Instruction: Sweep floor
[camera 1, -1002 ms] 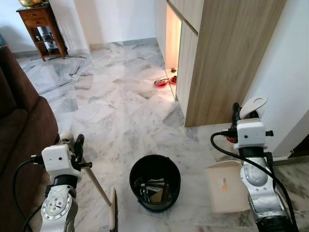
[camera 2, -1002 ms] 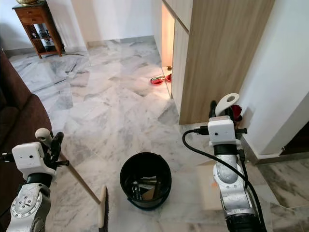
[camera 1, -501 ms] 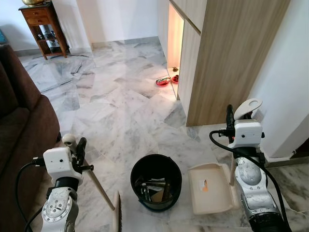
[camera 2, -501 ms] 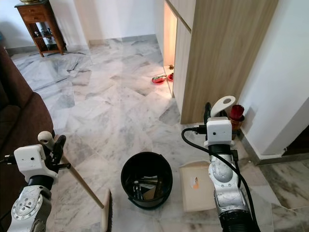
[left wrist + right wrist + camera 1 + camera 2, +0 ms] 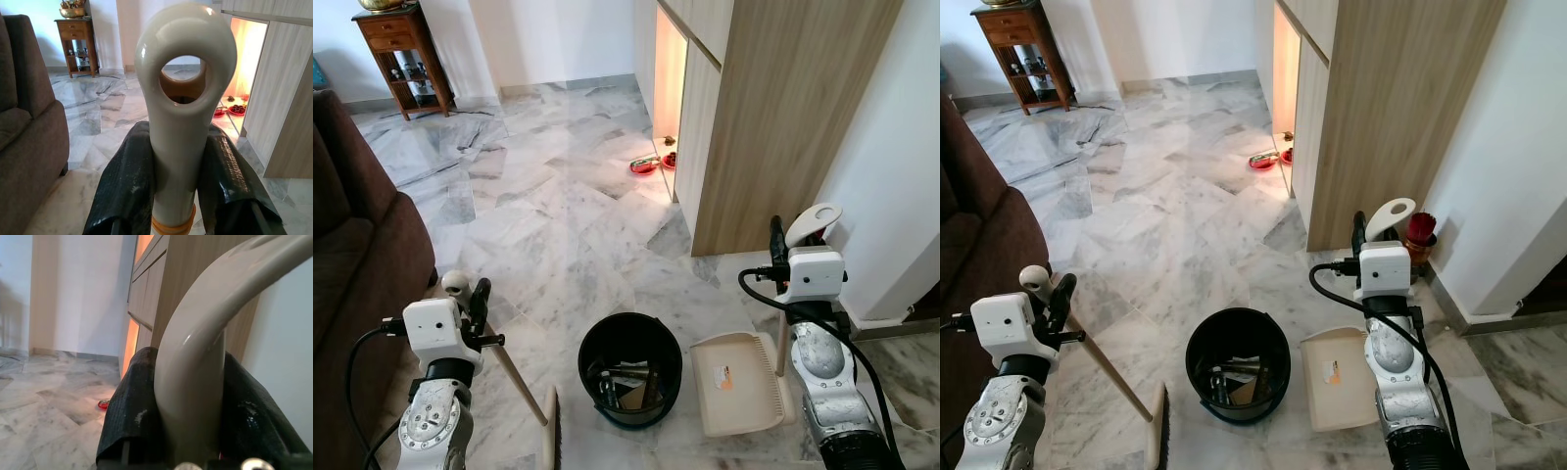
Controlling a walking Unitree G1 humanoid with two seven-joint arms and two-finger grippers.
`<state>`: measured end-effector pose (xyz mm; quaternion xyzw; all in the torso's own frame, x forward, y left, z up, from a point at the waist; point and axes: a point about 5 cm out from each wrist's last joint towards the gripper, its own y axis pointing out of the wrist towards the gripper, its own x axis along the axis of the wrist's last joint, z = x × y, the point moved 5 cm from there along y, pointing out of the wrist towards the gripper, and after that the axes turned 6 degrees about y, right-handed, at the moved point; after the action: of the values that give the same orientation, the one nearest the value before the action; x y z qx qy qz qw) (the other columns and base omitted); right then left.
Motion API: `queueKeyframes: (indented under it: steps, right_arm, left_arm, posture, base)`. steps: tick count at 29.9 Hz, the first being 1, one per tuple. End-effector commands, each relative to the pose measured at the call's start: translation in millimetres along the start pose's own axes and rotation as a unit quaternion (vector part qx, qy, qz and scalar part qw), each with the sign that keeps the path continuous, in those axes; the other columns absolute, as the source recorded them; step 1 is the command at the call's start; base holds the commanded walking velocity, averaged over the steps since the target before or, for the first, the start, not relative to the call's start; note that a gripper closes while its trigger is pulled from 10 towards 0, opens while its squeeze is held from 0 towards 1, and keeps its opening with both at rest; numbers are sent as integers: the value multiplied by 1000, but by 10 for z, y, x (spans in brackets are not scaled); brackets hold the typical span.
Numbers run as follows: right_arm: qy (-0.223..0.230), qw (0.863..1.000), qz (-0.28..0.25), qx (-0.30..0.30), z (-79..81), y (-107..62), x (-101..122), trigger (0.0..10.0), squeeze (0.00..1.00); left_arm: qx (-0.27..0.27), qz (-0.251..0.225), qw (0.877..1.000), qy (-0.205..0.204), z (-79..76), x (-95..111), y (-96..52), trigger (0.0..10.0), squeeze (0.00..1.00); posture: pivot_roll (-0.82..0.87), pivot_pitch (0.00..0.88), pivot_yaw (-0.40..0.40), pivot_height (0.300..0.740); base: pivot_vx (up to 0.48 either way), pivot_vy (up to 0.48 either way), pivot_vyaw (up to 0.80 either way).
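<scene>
My left gripper [image 5: 468,292] is shut on the cream top of the broom handle [image 5: 182,122]. The wooden stick [image 5: 517,383] slants down to the broom head [image 5: 549,438] on the marble floor, left of the black bucket [image 5: 629,368]. My right gripper [image 5: 781,241] is shut on the dustpan handle [image 5: 195,362], whose curved cream grip [image 5: 812,218] rises above the wrist. The beige dustpan [image 5: 736,383] lies flat on the floor right of the bucket, its mouth toward it. The bucket holds some debris.
A brown sofa [image 5: 352,245] stands close on the left. A wooden cabinet [image 5: 773,117] and a white wall [image 5: 891,176] bound the right side. Red bowls [image 5: 644,166] lie by the lit cabinet gap. A small wooden side table [image 5: 396,54] is at the far left.
The dustpan has moved left, closer to the bucket. The camera has shifted slightly. The broom has kept its place.
</scene>
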<state>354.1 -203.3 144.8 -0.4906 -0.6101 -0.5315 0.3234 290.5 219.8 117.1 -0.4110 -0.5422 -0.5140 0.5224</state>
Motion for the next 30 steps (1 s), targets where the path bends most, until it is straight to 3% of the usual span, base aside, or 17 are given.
queueKeyframes:
  steps: [1,6,30]
  right_arm:
    - [3,1000,-23,9,30,66,105,10000,0]
    - [10,1000,-22,12,53,69,98,10000,0]
    - [32,999,-10,16,59,102,62,10000,0]
  left_arm:
    - [-1,-31,999,8,22,151,22,10000,0]
    - [-2,-33,999,6,8,160,25,10000,0]
    - [1,-44,999,2,-19,207,63,10000,0]
  posture:
    - [99,0,64,740]
    - [99,0,64,740]
    - [95,1,61,740]
  base:
    - [0,0,0]
    - [0,0,0]
    - [-283,0,0]
